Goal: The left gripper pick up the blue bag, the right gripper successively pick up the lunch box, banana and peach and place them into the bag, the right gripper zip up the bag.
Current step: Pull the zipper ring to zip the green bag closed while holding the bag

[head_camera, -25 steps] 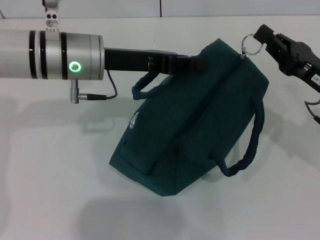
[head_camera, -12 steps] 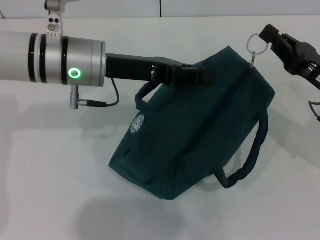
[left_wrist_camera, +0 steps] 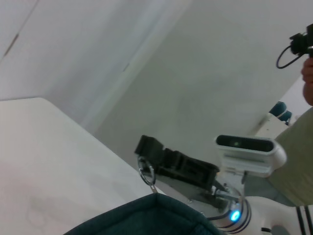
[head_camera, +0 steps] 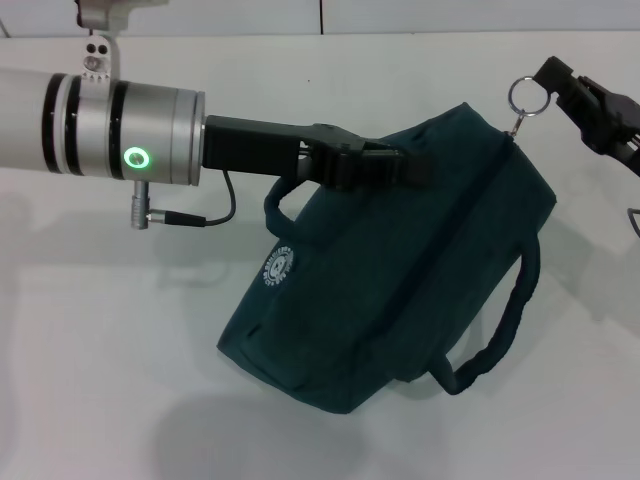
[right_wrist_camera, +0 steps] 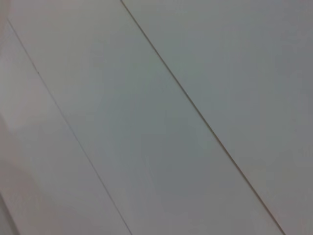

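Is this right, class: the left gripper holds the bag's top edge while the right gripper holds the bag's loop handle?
Not quite. The right gripper holds the ring zip pull, not a loop handle, as the head view shows. The left gripper does hold the bag at its top edge.

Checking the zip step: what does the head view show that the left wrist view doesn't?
Only the head view shows the left claw clamped on the blue bag's top edge, plus its handles and round logo. Only the left wrist view shows the right arm's camera housing and blue light. Both show the right claw holding the ring zip pull at the bag's corner.
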Controlling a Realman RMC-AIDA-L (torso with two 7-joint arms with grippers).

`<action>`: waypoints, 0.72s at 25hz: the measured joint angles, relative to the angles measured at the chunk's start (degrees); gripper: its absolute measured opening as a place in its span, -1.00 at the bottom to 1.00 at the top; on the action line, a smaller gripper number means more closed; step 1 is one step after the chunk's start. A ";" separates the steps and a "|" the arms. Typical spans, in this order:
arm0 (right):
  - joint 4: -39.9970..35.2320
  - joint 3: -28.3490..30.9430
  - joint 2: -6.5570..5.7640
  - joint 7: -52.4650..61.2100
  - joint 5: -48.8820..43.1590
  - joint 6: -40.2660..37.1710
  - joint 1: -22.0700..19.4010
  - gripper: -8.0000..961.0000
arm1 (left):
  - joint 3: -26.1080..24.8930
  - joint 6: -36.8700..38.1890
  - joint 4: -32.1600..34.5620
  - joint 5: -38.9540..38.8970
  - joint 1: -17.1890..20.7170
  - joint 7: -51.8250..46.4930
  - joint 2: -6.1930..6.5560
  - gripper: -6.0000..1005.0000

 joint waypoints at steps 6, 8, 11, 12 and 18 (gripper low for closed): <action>1.08 0.09 0.01 -0.04 -0.02 0.51 0.11 -0.97 | -0.07 2.41 0.02 -2.06 0.20 1.23 0.21 -0.88; 1.15 0.08 0.01 -0.10 -0.10 0.76 0.17 -0.97 | -0.07 3.04 0.06 -2.53 0.28 1.42 0.28 -0.88; 1.16 0.08 0.01 -0.15 -0.21 1.18 0.19 -0.98 | -0.06 3.76 0.09 -3.38 0.46 1.45 0.37 -0.88; 1.16 0.04 0.01 -0.16 -0.25 1.20 0.21 -0.98 | -0.06 3.86 0.09 -3.66 0.59 1.48 0.38 -0.88; 1.65 -0.14 -0.18 -0.11 -0.40 0.95 -0.47 -0.94 | -0.19 3.67 0.09 -4.11 1.13 2.08 0.57 -0.88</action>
